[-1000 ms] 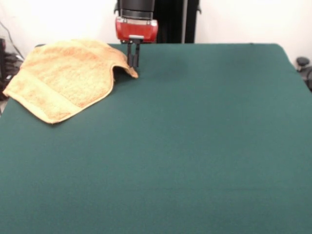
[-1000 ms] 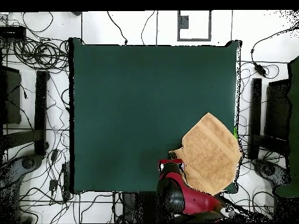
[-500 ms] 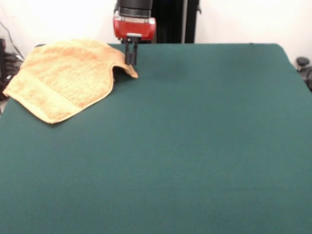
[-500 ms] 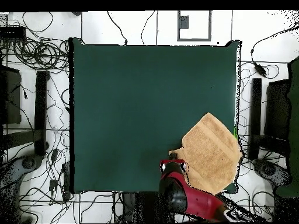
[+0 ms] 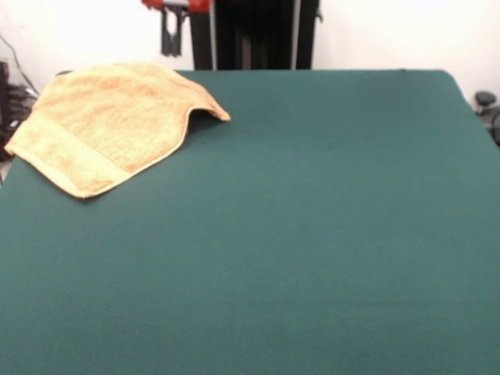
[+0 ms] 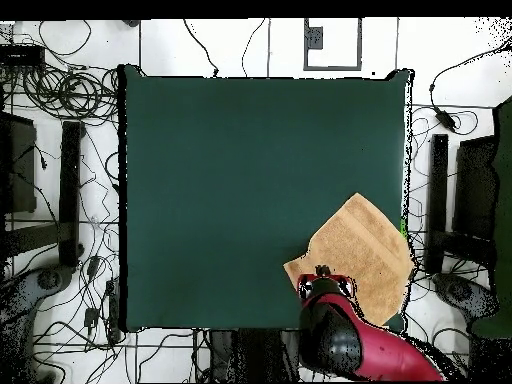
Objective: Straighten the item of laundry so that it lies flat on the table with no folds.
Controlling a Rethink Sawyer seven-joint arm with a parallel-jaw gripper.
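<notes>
The orange-tan towel point(image 5: 109, 121) lies at the far left corner of the green table point(image 5: 312, 219). It is spread out, with a raised hump near its right corner, which rests on the cloth. My gripper point(image 5: 173, 51) hangs high at the top edge, above and behind the towel's far side, clear of it. Its two dark fingers are closed with nothing between them. In the overhead view the towel point(image 6: 360, 250) lies at the table's lower right, and the red arm point(image 6: 340, 335) covers its near edge.
The towel reaches the table's side edge point(image 6: 404, 240) and the edge by the robot's base. The black pedestal point(image 5: 258, 35) stands behind the table. Cables and stands point(image 6: 60, 180) lie on the floor round the table.
My gripper has let go of the towel's right corner and risen up and to the left in the front view. The corner has dropped onto the cloth, slightly further right.
</notes>
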